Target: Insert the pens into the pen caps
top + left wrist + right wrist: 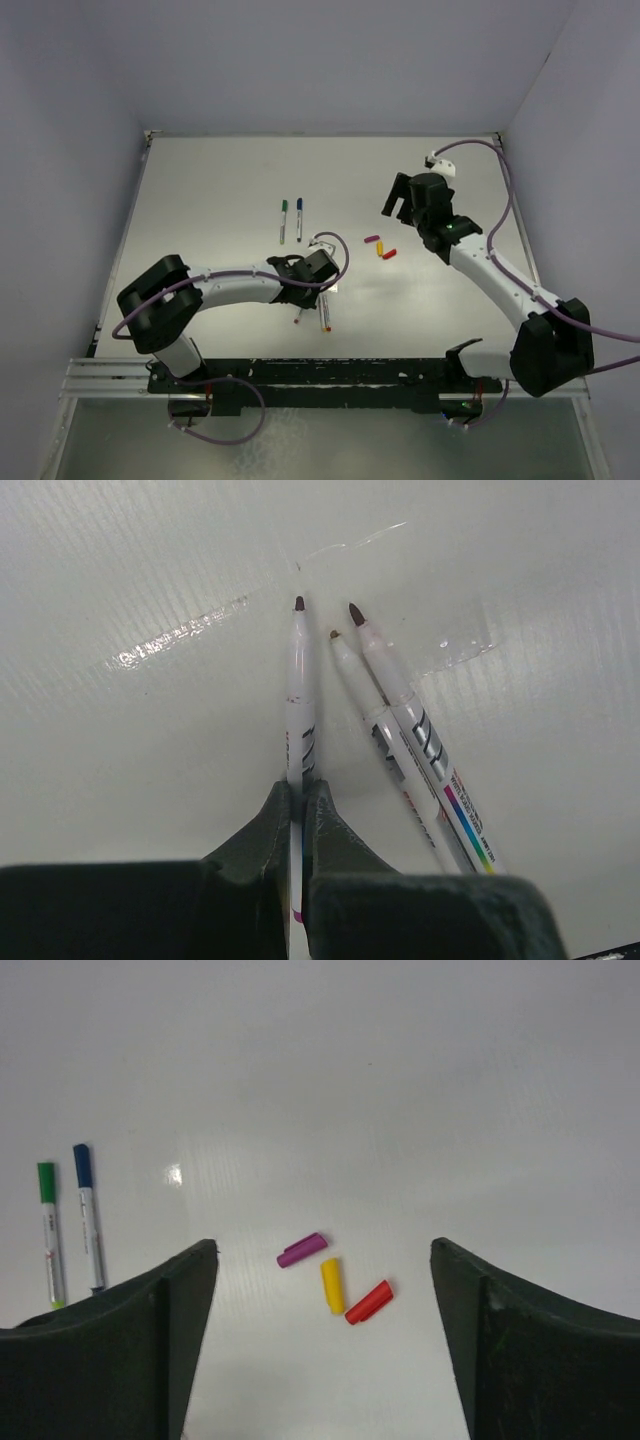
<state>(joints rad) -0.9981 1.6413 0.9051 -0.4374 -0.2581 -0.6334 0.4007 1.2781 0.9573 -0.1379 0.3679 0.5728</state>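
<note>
The left gripper (302,792) is clenched on one pen (298,695), its two dark fingers (262,840) pressed against the barrel low in the left wrist view. The pen's long axis runs straight out from the jaws toward the top of the frame, bare tip leading. That tip looks dark, and the view is too dim to settle its colour, so I cannot say which cap it belongs to. Just right of it two more uncapped pens (410,720) lie side by side on the table (150,730), close to touching, tips also toward the top of the frame. The right gripper (323,1250) is released, spread wide and holding nothing. In its wrist view the three loose caps sit in the gap: the purple cap (302,1250), the yellow cap (332,1285) just below it, and the red cap (369,1302) beside the yellow at lower right, each lying at a different heading. In the overhead view these caps (380,247) lie right of the left gripper and to the lower left of the right gripper, somewhat nearer the right arm. The green-capped pen (283,220) and blue-capped pen (299,218) rest parallel at upper centre. By my reading, the coming move turns on the right gripper taking a cap and turning its open end to face the held pen's tip along that axis.
</note>
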